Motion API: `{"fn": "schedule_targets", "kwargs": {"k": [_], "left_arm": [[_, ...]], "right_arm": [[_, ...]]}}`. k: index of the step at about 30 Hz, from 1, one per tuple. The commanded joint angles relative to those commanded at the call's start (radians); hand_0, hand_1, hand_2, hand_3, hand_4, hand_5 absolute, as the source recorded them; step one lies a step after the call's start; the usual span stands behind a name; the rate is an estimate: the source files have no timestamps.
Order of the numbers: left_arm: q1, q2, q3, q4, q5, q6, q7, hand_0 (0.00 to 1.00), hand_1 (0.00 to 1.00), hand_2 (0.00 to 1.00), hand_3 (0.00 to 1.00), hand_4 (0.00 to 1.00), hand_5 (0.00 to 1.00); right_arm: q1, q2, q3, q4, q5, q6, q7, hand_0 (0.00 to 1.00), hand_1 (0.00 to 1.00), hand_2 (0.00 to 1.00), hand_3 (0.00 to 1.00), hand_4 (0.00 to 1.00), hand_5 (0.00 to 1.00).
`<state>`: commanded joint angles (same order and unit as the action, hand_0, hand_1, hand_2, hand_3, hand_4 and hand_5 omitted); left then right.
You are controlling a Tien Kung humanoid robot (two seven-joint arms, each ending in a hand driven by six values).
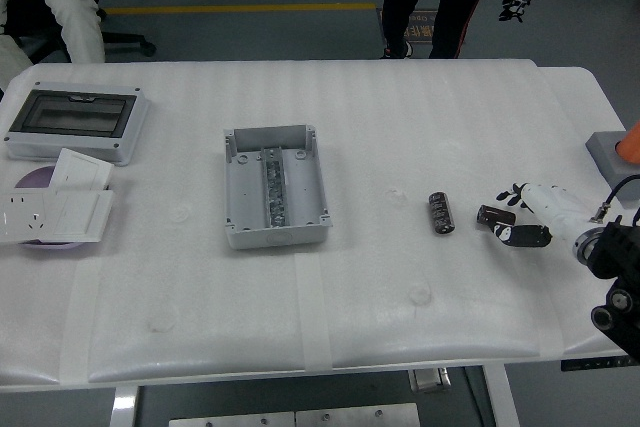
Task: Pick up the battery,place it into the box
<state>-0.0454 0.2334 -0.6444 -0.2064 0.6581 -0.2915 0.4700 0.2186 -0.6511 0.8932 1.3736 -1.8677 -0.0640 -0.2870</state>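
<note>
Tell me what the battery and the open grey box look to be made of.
Battery: dark glossy cylinder, likely plastic-sleeved metal; highlights show along it. Box: matte grey, probably moulded plastic, with corner screw bosses and a shinier, apparently metal rail down its middle.

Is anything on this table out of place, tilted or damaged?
Nothing stands out. One battery lies flat on the table, apart from the right hand; another is between that hand's thumb and fingers. The grey box sits open and level, and shows no damage.

1 high head view, forward and down over the white table (350,127).
</note>
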Motion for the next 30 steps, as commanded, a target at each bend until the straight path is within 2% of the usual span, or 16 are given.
{"fn": "schedule_targets", "kwargs": {"k": [6,7,13,30], "left_arm": [[-0.003,0.001,0.005,0.001,-0.006,0.0,-0.003,0.374,0.614,0.576,0.553,0.629,0.005],[-0.003,0.002,0.005,0.001,-0.006,0.0,-0.003,0.374,0.613,0.575,0.551,0.624,0.004],[-0.004,0.002,0.012,0.001,-0.012,0.0,-0.005,0.374,0.613,0.57,0.551,0.622,0.004],[-0.009,0.006,0.035,0.003,-0.029,0.003,-0.017,0.371,0.607,0.562,0.543,0.582,0.002]], "right_arm": [[0.002,0.003,-0.011,-0.001,0.001,-0.004,0.0,0.863,0.663,0.719,0.733,0.513,0.312],[0.002,0.004,-0.013,-0.001,0.001,-0.004,0.0,0.847,0.652,0.706,0.728,0.472,0.276],[0.003,0.007,-0.029,0.002,0.005,-0.009,0.002,0.841,0.646,0.703,0.725,0.462,0.273],[0.004,0.01,-0.043,0.006,0.007,-0.022,0.005,0.836,0.636,0.695,0.729,0.467,0.283]]}}
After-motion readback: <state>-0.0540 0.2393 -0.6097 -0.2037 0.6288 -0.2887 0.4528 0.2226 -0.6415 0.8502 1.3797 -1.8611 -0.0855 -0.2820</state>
